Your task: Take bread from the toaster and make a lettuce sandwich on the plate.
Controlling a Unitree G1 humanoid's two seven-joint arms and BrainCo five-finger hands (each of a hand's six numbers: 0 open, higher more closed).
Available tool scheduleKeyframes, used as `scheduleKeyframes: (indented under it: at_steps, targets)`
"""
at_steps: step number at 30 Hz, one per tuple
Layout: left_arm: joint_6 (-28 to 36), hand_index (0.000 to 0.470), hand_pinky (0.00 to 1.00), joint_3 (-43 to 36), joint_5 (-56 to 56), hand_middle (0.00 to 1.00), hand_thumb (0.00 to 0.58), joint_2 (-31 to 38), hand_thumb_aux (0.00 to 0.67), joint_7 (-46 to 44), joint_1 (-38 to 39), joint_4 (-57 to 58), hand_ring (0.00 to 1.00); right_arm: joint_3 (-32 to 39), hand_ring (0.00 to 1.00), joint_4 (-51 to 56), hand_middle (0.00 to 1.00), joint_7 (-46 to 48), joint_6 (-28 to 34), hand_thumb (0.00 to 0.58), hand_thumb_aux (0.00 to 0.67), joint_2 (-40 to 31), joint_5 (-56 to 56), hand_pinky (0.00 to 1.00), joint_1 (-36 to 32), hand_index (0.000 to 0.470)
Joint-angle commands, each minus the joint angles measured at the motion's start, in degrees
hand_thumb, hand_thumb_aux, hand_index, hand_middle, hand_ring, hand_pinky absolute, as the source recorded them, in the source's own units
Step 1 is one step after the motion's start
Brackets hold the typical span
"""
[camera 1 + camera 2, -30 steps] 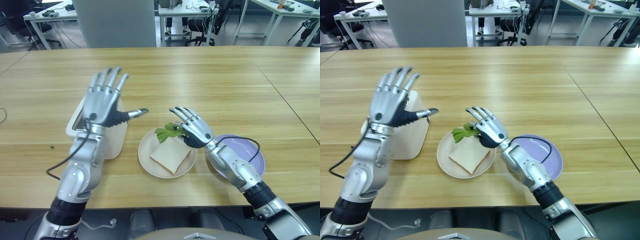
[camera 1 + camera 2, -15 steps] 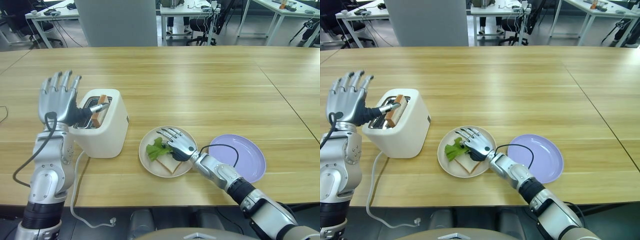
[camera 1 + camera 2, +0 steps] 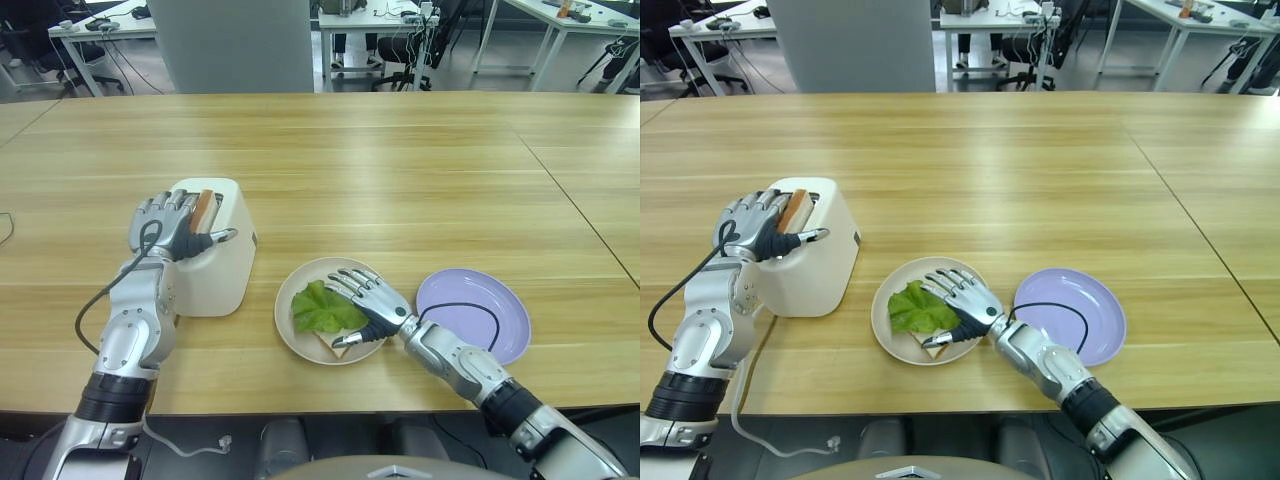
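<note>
Green lettuce (image 3: 322,308) plated, your right hand (image 3: 372,303) fingers splayed, empty. Left hand (image 3: 170,222) at 9 o'clock toaster slice (image 3: 203,206), can't tell if gripped: lift it next.

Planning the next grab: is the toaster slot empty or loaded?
Loaded. A bread slice stands upright in the toaster slot, top poking out by the left hand.

The left robot hand (image 3: 172,220) and right robot hand (image 3: 368,302) are silver with black cables (image 3: 84,318).

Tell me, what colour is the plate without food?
Pale purple plate, clearest in the left eye view.
</note>
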Motion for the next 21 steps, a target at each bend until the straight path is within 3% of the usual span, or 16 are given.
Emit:
scheduleKeyframes:
  at_steps: [1, 13, 21]
  targets:
    - [-0.56, 0.460, 1.00, 1.27, -2.80, 1.00, 0.580, -0.30, 0.670, 3.37, -1.24, 0.38, 1.00, -2.27, 0.00, -6.37, 0.00, 2.53, 0.46, 0.000, 0.000, -0.90, 2.08, 0.00, 2.62, 0.000]
    - [-5.30, 0.460, 1.00, 3.24, -11.15, 1.00, 0.580, -0.78, 0.670, 10.00, -2.71, -1.59, 1.00, -6.34, 0.00, -12.59, 0.00, 3.26, 0.54, 0.000, 0.000, -2.27, 3.04, 0.00, 7.83, 0.000]
    - [-8.36, 0.460, 1.00, 9.64, -12.22, 1.00, 0.580, 0.17, 0.670, 18.94, -6.11, -12.09, 1.00, -11.52, 0.00, -17.81, 0.00, -2.88, -1.08, 0.000, 0.000, -3.77, 3.18, 0.00, 11.05, 0.000]
